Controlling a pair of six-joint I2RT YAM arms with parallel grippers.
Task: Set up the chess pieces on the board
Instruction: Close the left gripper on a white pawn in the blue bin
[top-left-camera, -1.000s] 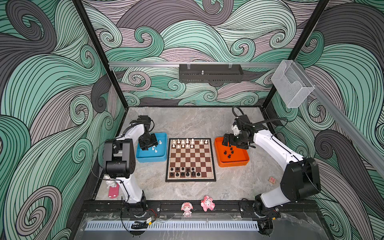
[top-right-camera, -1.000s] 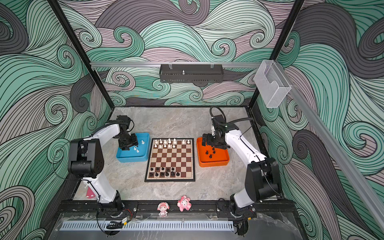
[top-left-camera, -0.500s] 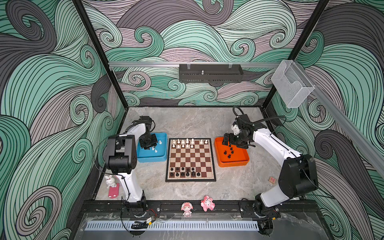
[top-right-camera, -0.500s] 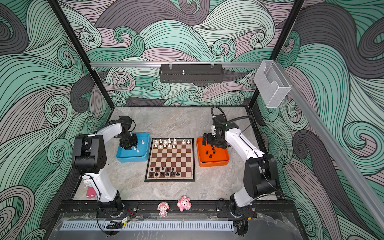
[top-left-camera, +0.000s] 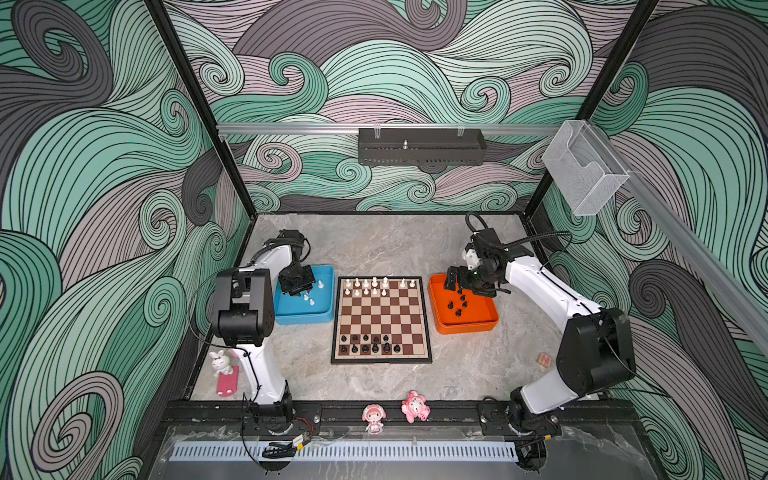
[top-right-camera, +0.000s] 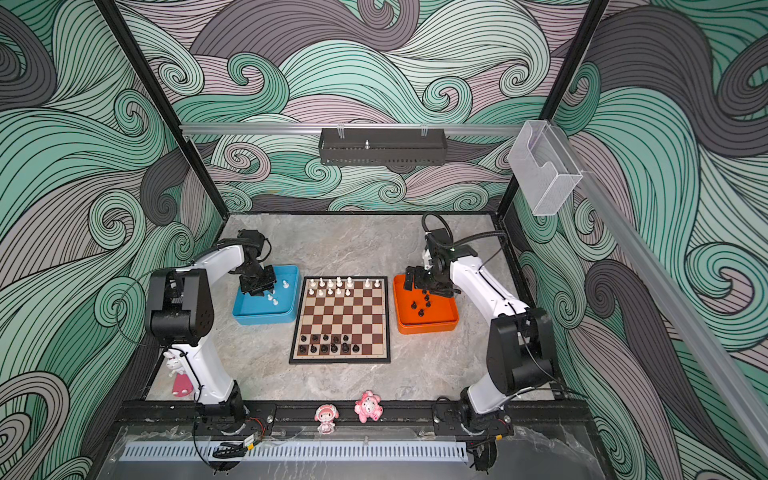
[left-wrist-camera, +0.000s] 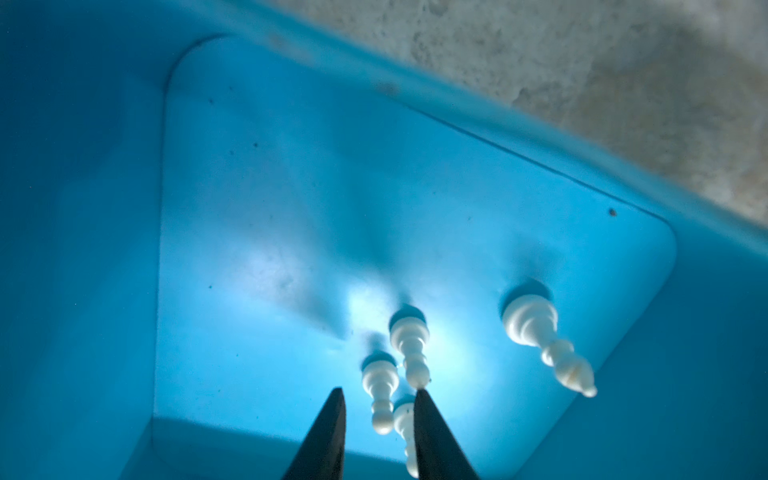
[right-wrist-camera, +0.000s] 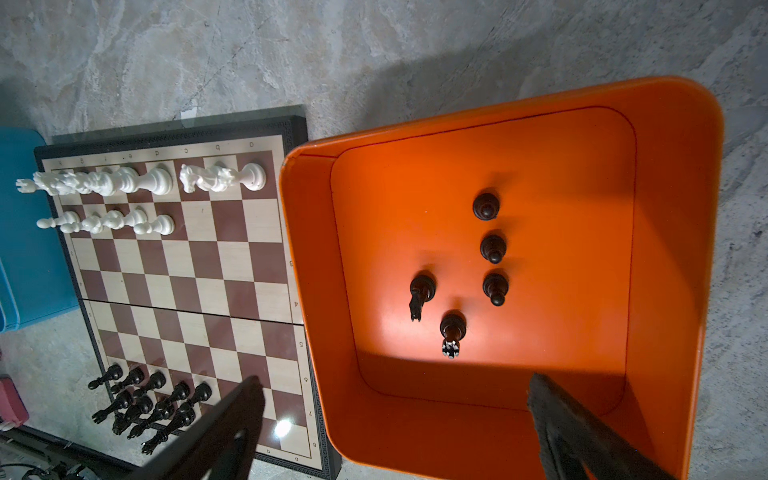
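The board (top-left-camera: 381, 320) lies mid-table. White chess pieces (top-left-camera: 376, 286) fill part of its two far rows and black ones (top-left-camera: 370, 344) part of its two near rows, as both top views show. My left gripper (left-wrist-camera: 379, 390) is down inside the blue tray (top-left-camera: 305, 316), its jaws narrowly apart. One white pawn (left-wrist-camera: 379, 386) stands between the fingers, a second pawn (left-wrist-camera: 404, 417) sits against one finger, and a white bishop (left-wrist-camera: 540, 336) stands off to the side. My right gripper (right-wrist-camera: 395, 378) hangs wide open over the orange tray (right-wrist-camera: 673, 257), which holds several black pieces (right-wrist-camera: 493, 248).
Two pink figurines (top-left-camera: 374, 417) stand on the front rail. A bunny figure (top-left-camera: 220, 363) is at the near left, and a small block (top-left-camera: 543, 359) at the near right. A black shelf (top-left-camera: 422, 146) hangs on the back wall. Each tray sits close beside the board.
My left arm has shifted slightly over the blue tray, with its gripper a little lower. The right arm has hardly moved.
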